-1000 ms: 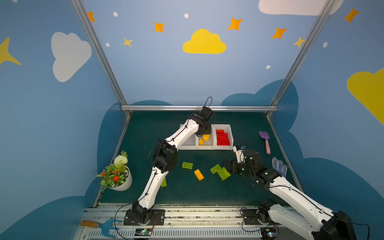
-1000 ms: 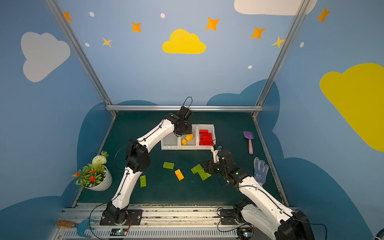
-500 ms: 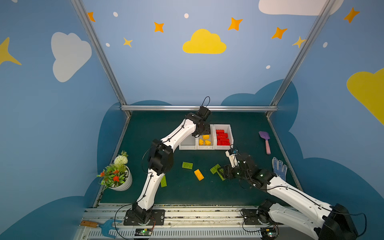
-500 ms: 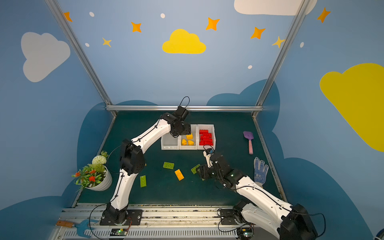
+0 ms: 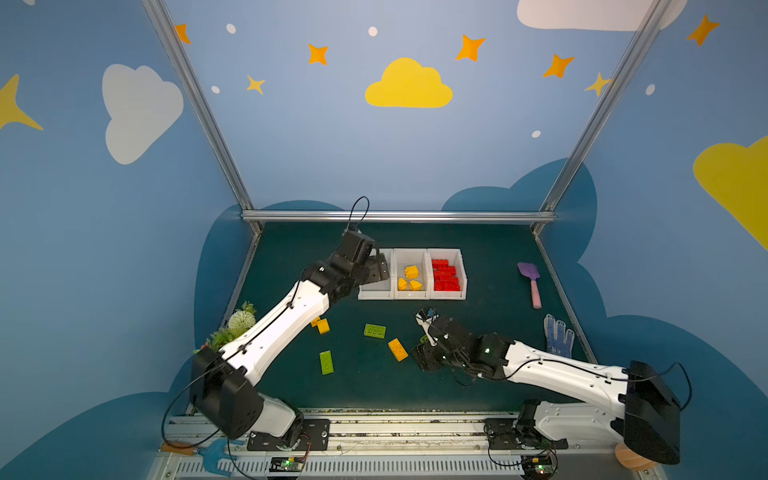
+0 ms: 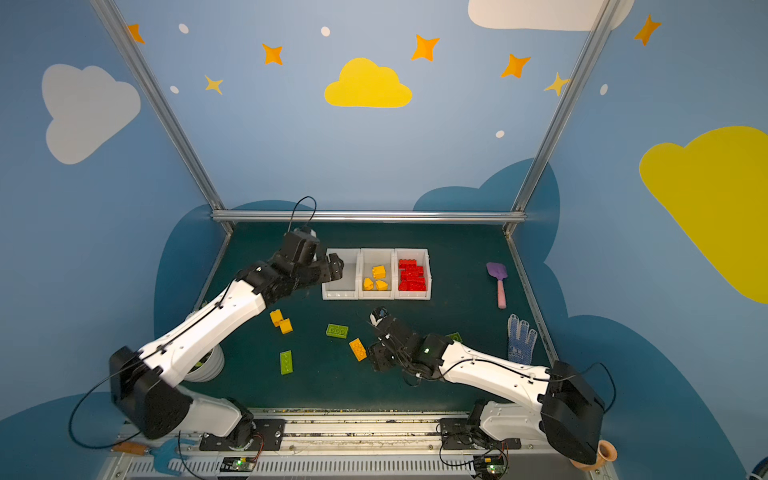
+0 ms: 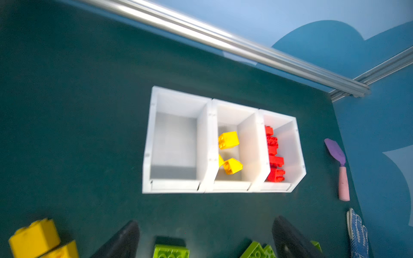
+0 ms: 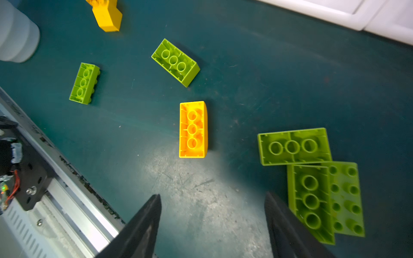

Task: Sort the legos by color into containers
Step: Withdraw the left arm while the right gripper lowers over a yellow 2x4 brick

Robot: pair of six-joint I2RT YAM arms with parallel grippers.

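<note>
Left gripper point(image 5: 380, 267) hangs released at the bins point(image 5: 411, 296).
Right gripper point(image 8: 212, 195) spreads empty over the mat point(image 8: 290, 78), near a yellow brick point(image 8: 193, 129) and green bricks point(image 8: 293, 146); sorted yellow and red ones sit in two bins.

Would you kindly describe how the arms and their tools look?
The left arm and right arm have white shells with black joints and black cables along them. A green light glows near the right wrist. The left tool and right tool each end in two dark, tapering fingers.
</note>
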